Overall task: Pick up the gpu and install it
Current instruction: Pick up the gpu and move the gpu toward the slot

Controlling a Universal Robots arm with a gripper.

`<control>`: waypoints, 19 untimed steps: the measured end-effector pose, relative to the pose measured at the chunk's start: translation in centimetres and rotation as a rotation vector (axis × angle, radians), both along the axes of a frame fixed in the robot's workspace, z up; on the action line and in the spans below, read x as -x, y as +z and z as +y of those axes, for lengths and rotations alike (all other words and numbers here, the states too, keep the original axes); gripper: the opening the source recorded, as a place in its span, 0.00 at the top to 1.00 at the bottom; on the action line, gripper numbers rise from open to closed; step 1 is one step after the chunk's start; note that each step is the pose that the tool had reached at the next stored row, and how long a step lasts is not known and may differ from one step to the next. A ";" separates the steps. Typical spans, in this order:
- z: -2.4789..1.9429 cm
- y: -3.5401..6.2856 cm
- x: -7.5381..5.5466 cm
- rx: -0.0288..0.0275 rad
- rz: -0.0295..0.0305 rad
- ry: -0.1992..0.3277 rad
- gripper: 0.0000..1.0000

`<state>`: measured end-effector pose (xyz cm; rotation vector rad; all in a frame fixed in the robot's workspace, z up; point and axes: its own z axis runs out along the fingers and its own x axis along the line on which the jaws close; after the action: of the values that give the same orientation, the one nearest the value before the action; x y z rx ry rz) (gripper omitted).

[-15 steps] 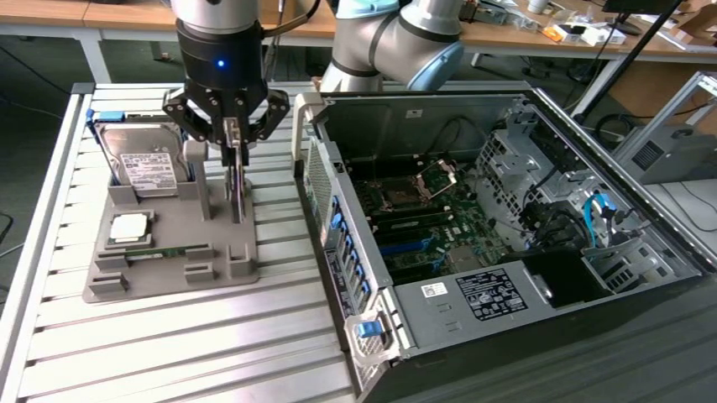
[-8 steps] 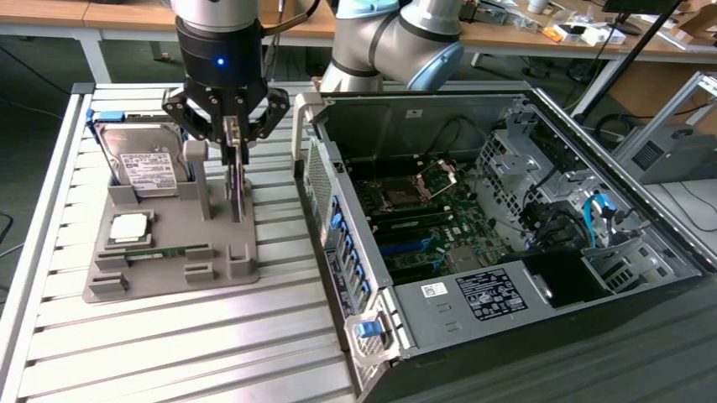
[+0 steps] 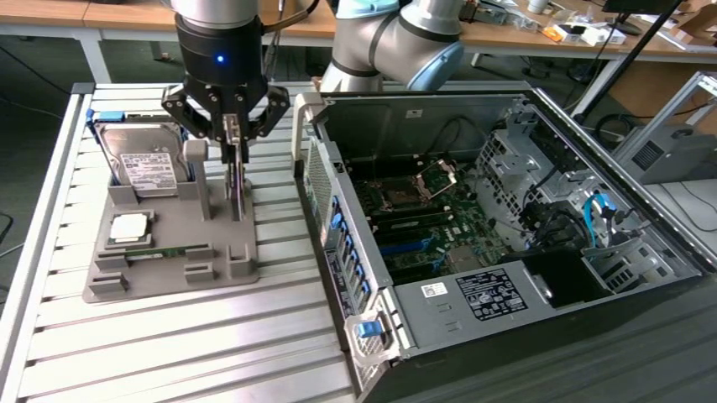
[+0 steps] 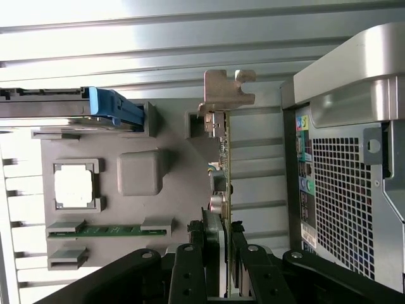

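Nearest: open case (image 3: 426, 126), at the exterior view's right. Toward the exterior view's left, on slatted table (image 3: 168, 344): grey holder (image 3: 168, 269). Gripper (image 3: 232, 147) above holder's case-side edge, fingers (image 4: 212, 253) partly closed, clamping both faces of gpu (image 3: 238, 193), upright in its holder slot.

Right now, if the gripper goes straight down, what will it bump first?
The grey holder, under the thin card standing on edge. The gripper already holds the card clamped between its fingers.
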<state>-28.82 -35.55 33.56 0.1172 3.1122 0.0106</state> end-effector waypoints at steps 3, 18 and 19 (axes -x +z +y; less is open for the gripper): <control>0.00 0.07 0.0 -0.0001 0.0000 0.000 0.73; 0.00 0.44 0.0 -0.0012 0.0000 0.000 0.73; 0.00 0.45 0.0 -0.0013 0.0000 0.000 0.73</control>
<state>-28.82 -35.55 34.01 0.1172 3.1122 0.0126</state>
